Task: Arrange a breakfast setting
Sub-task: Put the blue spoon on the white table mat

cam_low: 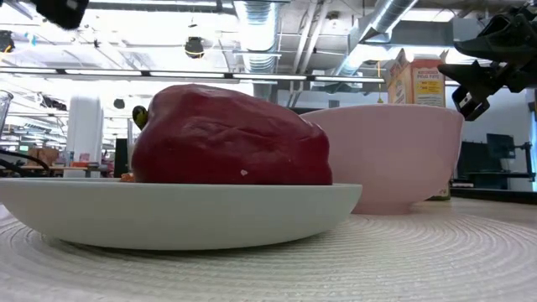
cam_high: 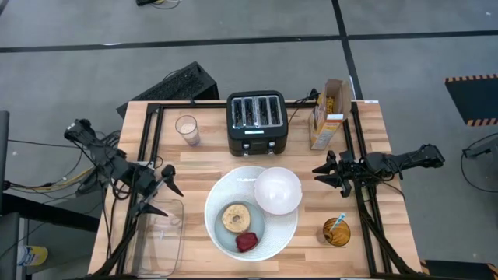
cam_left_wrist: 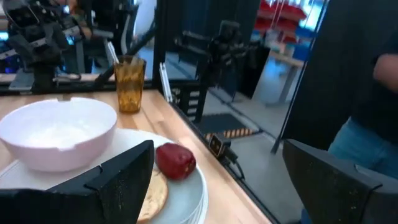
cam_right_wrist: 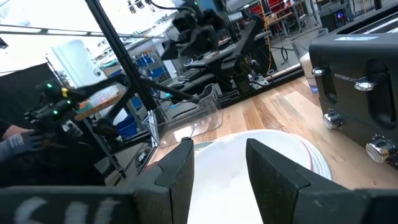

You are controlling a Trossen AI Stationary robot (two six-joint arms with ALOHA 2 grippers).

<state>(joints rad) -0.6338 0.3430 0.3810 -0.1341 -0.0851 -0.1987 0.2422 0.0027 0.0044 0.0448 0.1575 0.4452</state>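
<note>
While both claws, left claw (cam_high: 166, 189) and right claw (cam_high: 330, 174), gape empty beside the large white plate (cam_high: 221, 233), its glossy red food piece (cam_high: 247, 242) sits near a tan bagel (cam_high: 235, 217).

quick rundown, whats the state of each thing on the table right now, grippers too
white bowl: upright, empty, on the big plate's rim
big white plate: holds the small plate
small blue-grey plate: holds bagel and red piece
bagel: lying flat
red food piece: beside the bagel
toaster: slots empty
cereal box: upright, top open
amber cup: upright, spoon inside
left gripper: open, empty
right gripper: open, empty
</note>
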